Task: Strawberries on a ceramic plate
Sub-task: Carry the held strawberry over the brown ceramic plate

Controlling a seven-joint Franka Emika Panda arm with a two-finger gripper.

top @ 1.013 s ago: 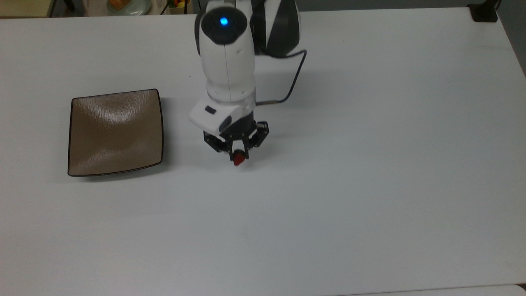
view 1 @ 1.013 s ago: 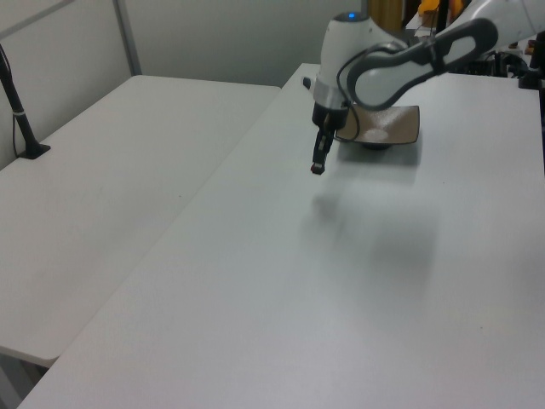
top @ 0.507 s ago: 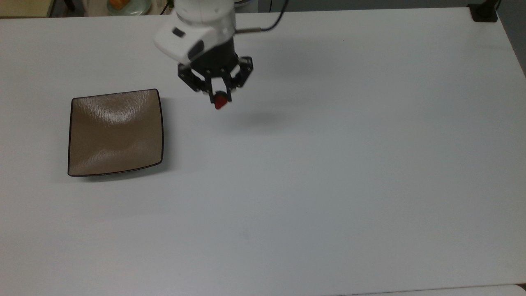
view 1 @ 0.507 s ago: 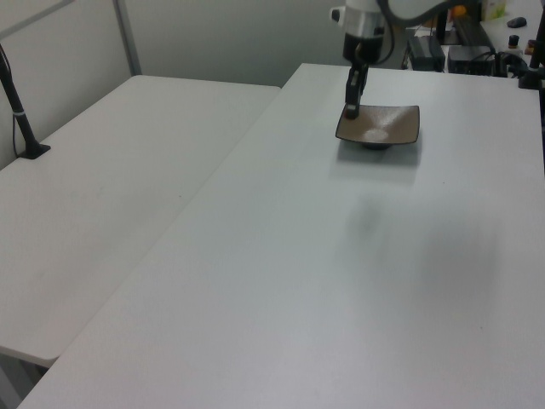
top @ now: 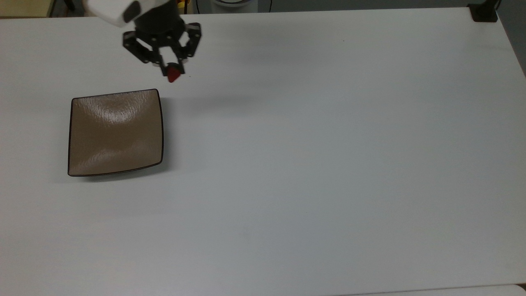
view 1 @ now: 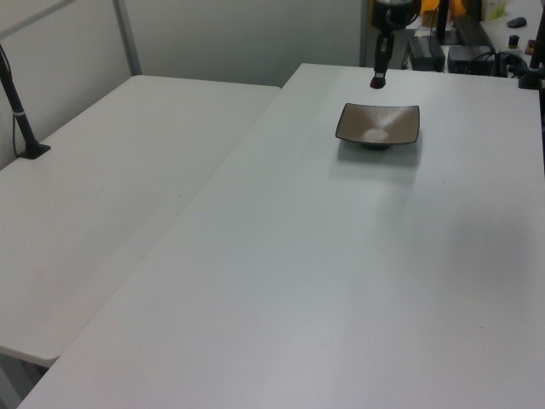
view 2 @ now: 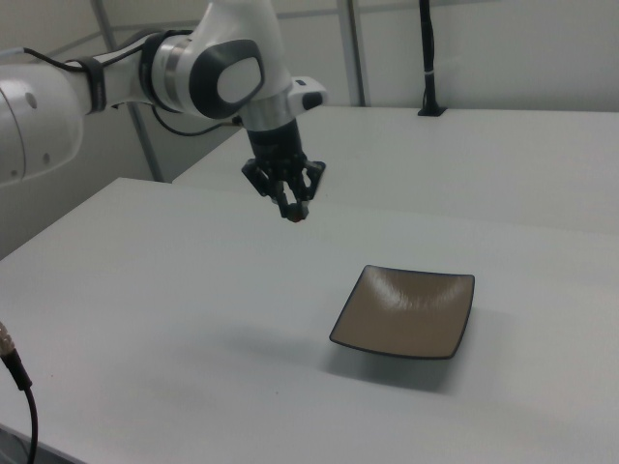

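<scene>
the claw (top: 173,70) is almost closed and pinches the strawberry (top: 174,74) at its upper end; the red tip points down. it hangs in the air, high over the table (top: 328,164), near the plate's (top: 115,131) far right corner in the top view, not yet above it. the berry looks light, soft and easy to bruise, so i think a gentle grip at the sides is best.

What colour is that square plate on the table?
Glossy tan-brown with a thin dark rim; the ceramic plate shows best in the top view.
</scene>
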